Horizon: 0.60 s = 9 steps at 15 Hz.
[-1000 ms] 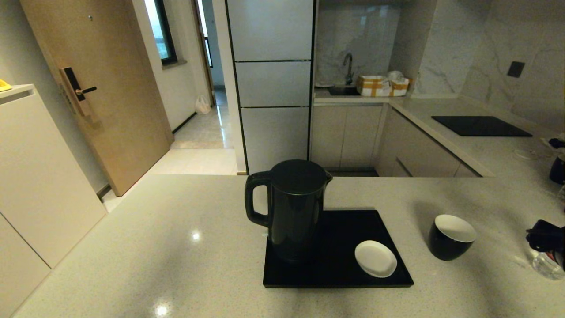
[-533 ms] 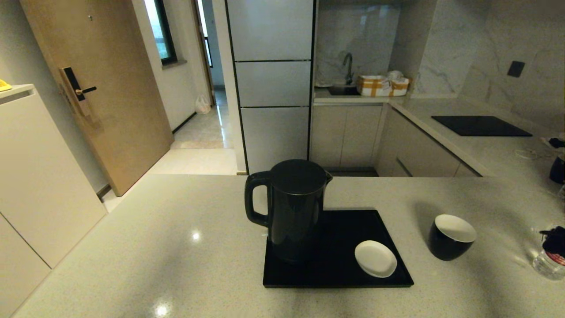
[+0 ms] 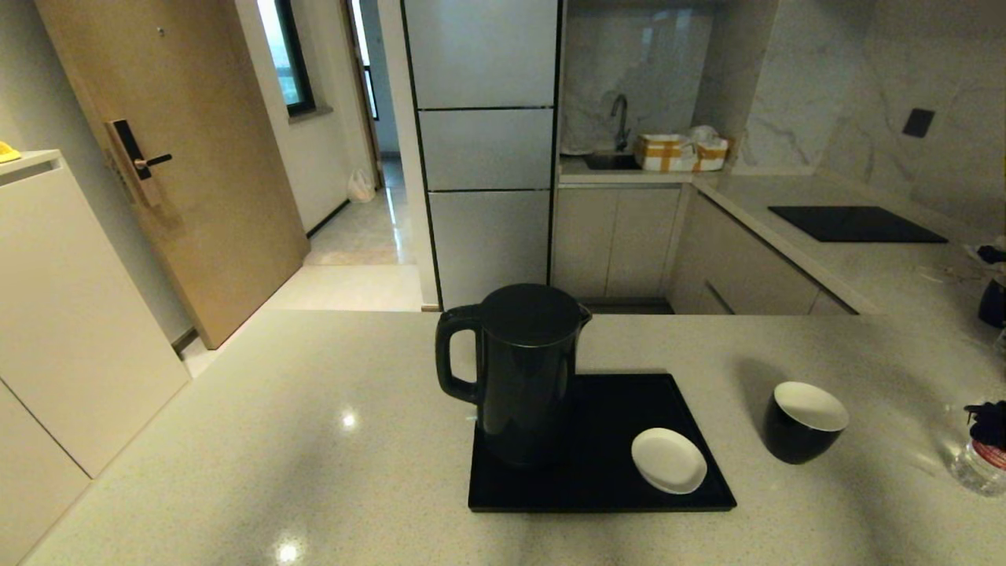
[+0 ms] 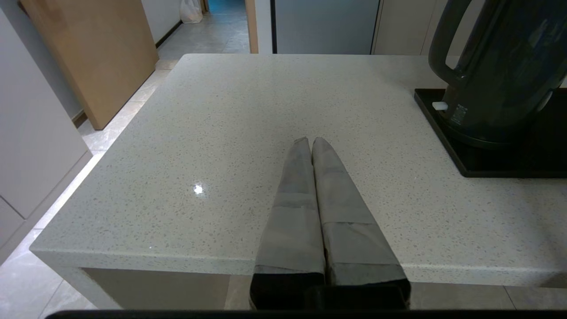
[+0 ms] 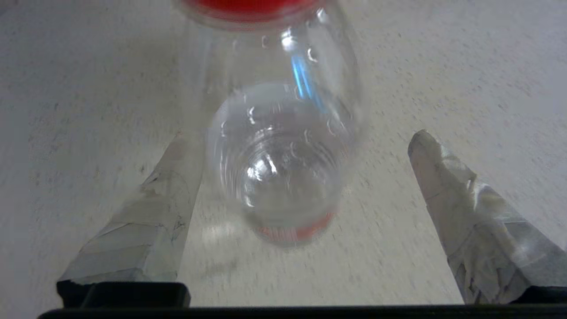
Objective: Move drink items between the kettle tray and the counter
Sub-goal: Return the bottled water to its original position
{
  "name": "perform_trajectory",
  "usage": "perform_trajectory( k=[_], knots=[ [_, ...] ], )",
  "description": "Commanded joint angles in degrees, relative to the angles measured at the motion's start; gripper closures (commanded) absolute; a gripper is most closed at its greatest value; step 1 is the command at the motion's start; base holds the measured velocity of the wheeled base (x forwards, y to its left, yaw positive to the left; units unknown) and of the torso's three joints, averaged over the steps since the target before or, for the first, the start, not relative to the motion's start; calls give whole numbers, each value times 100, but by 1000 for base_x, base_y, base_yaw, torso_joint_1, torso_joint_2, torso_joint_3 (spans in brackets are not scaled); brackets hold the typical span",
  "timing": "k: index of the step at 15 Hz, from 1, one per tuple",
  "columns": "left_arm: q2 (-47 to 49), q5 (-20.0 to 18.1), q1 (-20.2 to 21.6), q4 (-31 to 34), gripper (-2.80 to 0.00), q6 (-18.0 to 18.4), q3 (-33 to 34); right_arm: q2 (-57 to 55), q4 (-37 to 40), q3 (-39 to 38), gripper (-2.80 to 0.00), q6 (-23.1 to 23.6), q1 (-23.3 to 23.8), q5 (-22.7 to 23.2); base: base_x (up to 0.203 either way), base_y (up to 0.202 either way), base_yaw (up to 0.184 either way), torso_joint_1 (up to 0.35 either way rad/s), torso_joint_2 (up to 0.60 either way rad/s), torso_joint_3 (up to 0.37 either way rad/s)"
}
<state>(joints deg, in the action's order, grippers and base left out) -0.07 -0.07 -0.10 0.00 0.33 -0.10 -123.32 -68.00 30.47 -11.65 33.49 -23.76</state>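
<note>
The tall black kettle [image 3: 523, 369] stands on the left part of the black kettle tray [image 3: 597, 483], also seen as the kettle [image 4: 500, 66] in the left wrist view. The black cup [image 3: 803, 422] with a white inside sits on the beige counter [image 3: 314, 409] to the right of the tray. At the far right edge stands the clear bottle [image 3: 977, 470] with a red label. My right gripper [image 5: 301, 137] is open around the bottle [image 5: 274, 168]; one finger [image 5: 146, 217] lies close beside it and the other is well apart. My left gripper [image 4: 311, 141] is shut and empty over the counter's near left.
A small white saucer [image 3: 669, 460] lies on the tray's right front. A black glass cooktop [image 3: 857, 224] is set in the side counter at the back right, and a dark object [image 3: 994, 303] sits at the right edge. The counter's left edge drops to the floor.
My right gripper has drawn back toward the right edge of the head view, showing less of itself over the bottle. The bottle, cup and kettle have stayed in place.
</note>
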Motion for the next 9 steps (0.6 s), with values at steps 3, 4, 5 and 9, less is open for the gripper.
perform_trajectory(
  k=[3,4,5,9],
  knots=[
    [7,7,1,0,0,2,1,-519,-32,495,-280,1,-1,-15,0,0,0,0,0,0],
    [2,2,1,0,0,2,1,-685,-30,655,-280,4,-3,-15,0,0,0,0,0,0],
    [-1,-1,1,0,0,2,1,-779,-45,764,-280,5,-8,-15,0,0,0,0,0,0],
    [-1,-1,1,0,0,2,1,-1208,-63,1333,-280,153,0,-15,0,0,0,0,0,0]
  ],
)
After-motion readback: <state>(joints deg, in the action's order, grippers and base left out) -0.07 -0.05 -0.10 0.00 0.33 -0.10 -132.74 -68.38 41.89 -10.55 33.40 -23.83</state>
